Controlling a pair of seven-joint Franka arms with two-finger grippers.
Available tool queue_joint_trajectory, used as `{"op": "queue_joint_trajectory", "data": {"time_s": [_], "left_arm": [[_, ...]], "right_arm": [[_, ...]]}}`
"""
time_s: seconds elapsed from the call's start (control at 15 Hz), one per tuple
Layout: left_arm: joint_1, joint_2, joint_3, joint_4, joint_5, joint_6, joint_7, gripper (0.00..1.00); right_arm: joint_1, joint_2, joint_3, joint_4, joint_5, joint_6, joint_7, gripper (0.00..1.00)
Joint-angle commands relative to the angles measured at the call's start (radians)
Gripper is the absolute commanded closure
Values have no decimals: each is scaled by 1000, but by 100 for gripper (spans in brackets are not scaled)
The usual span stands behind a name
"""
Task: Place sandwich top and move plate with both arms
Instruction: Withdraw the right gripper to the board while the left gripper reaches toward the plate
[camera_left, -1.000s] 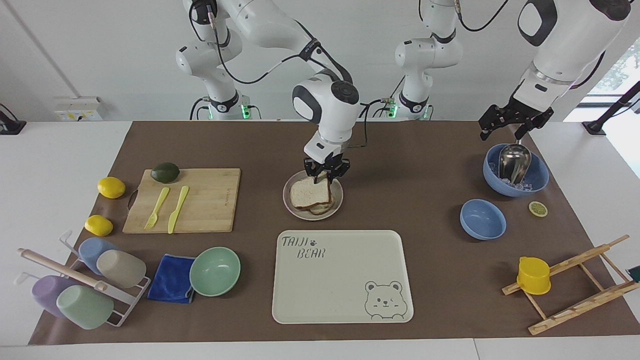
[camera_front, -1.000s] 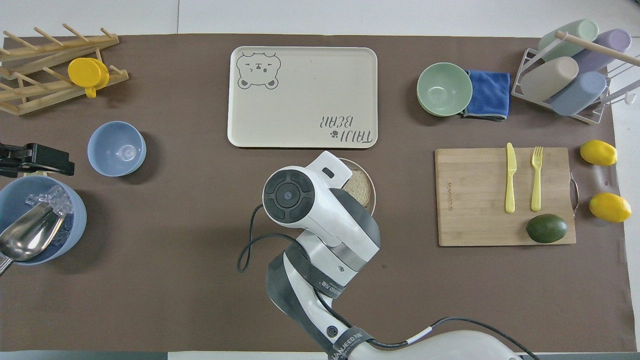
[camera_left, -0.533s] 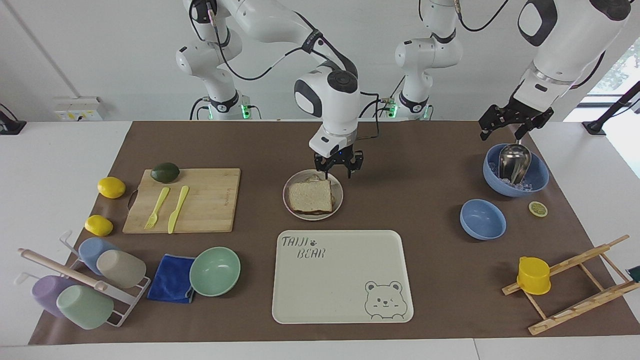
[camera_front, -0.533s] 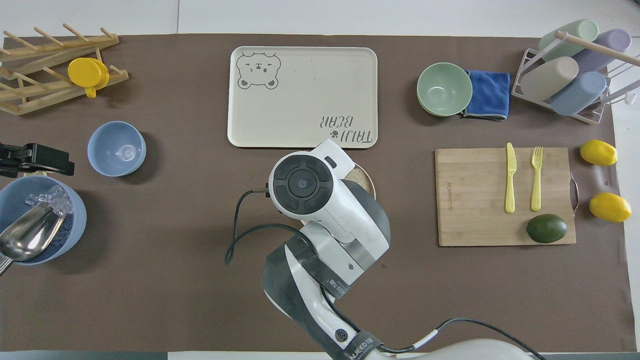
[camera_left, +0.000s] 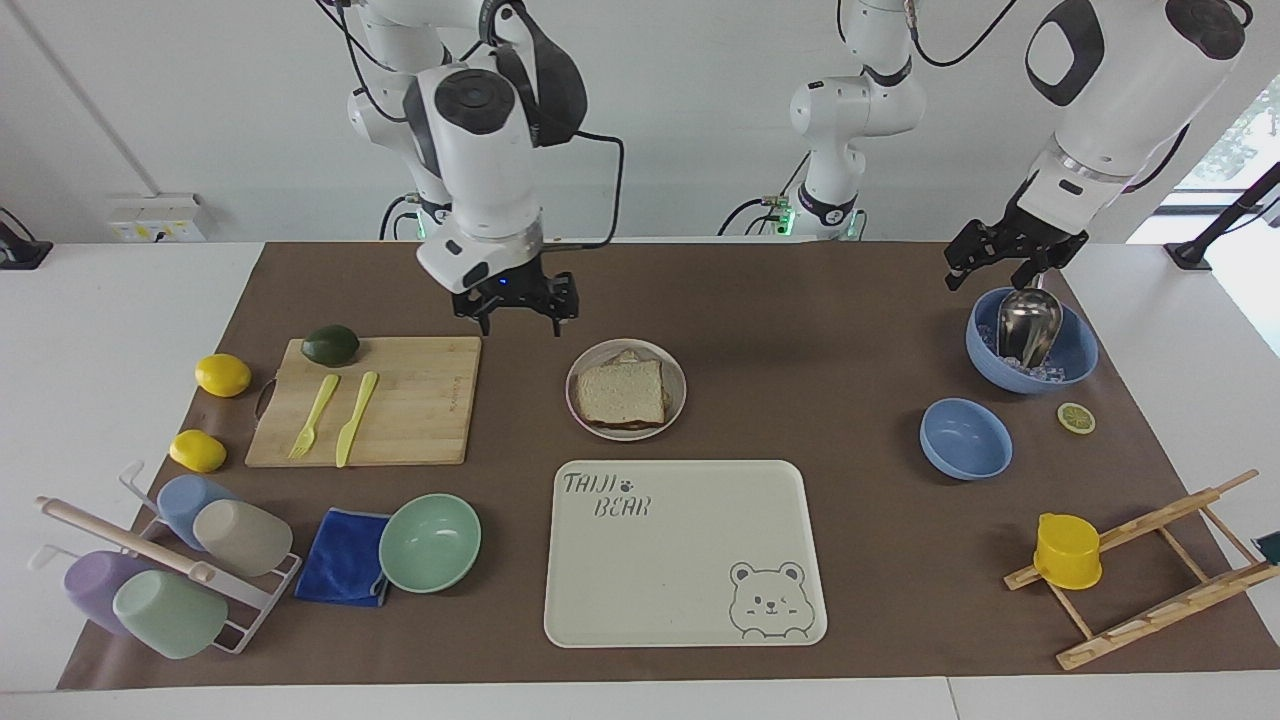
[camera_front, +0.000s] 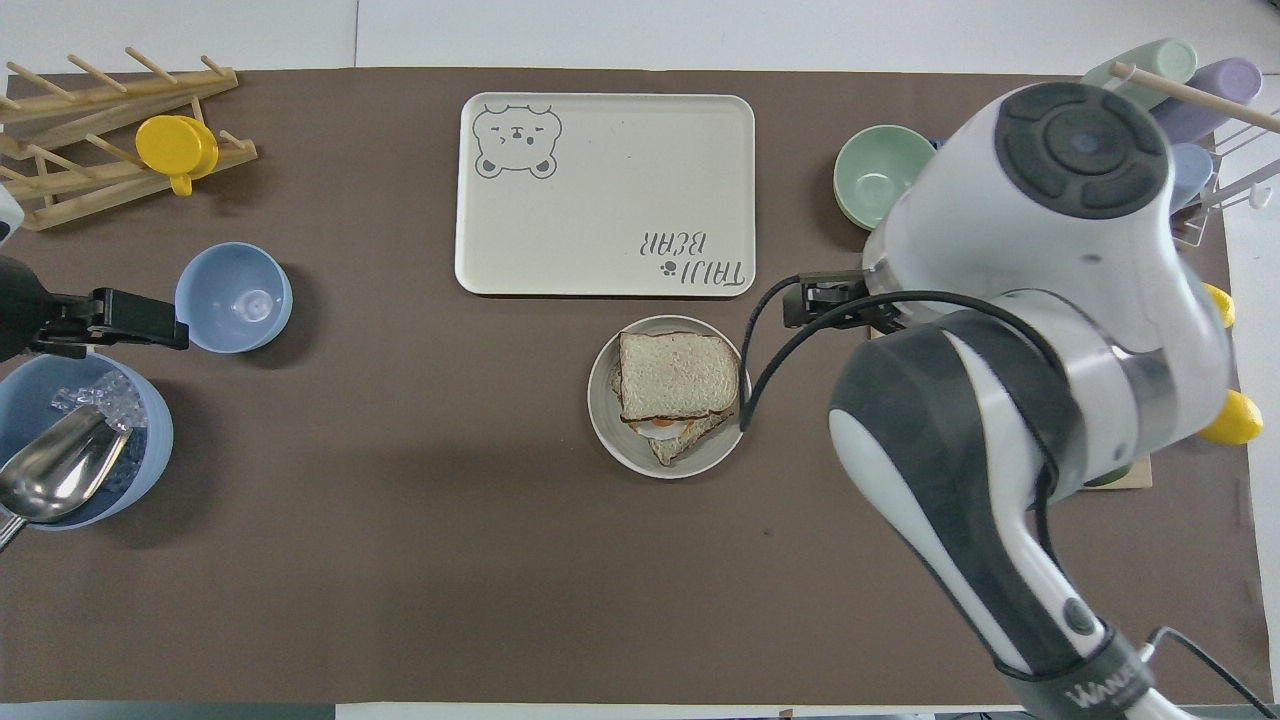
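Moved: right tool (camera_left: 513, 300) has let go and backed off the plate (camera_left: 677, 395); a second ago it was right down on the bread.
Top: slice (camera_left: 622, 390) lies flat on the sandwich, on the plate, mid-counter. Placing looks done to me.
Right tool: fingers apart, empty, up over the counter at about 2 o'clock from the plate in the overhead view, by the board (camera_left: 420, 400) corner.
Left tool (camera_left: 1010, 262): waiting over the ice bowl (camera_left: 1075, 355), way out at 9 o'clock. It's open and empty.
Step now: the two-arm plate move, I'd say.
How to do it well: come in low from 3 and 9 o'clock, pinch the raised rim only, stay off the bread, lift level and together so the stack doesn't slide.
Edges: lower slice pokes out crooked toward 6 o'clock, so I'd skip that side.
Room: tray (camera_left: 690, 560) sits close at 12 o'clock; 9 and 6 o'clock are bare mat.
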Motion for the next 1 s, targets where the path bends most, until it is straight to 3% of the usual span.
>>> {"op": "queue_joint_trajectory", "data": {"time_s": [0.0,0.2,0.4,0.6,0.93], "left_arm": [[-45,-24,8,-88,-88,92,-46,0],[-129,-14,6,-162,-125,222,-172,0],[-210,26,6,-220,-175,334,-222,0],[-330,116,6,-234,-192,472,-337,0],[-458,274,4,-237,-198,638,-348,0]], "right_arm": [[-76,-56,10,-10,26,-103,-54,0],[-131,-96,9,-9,23,-212,-115,0],[-176,-104,10,-20,22,-220,-211,0],[-182,-127,10,-42,20,-215,-228,0],[-248,-118,9,-24,11,-252,-310,0]]}}
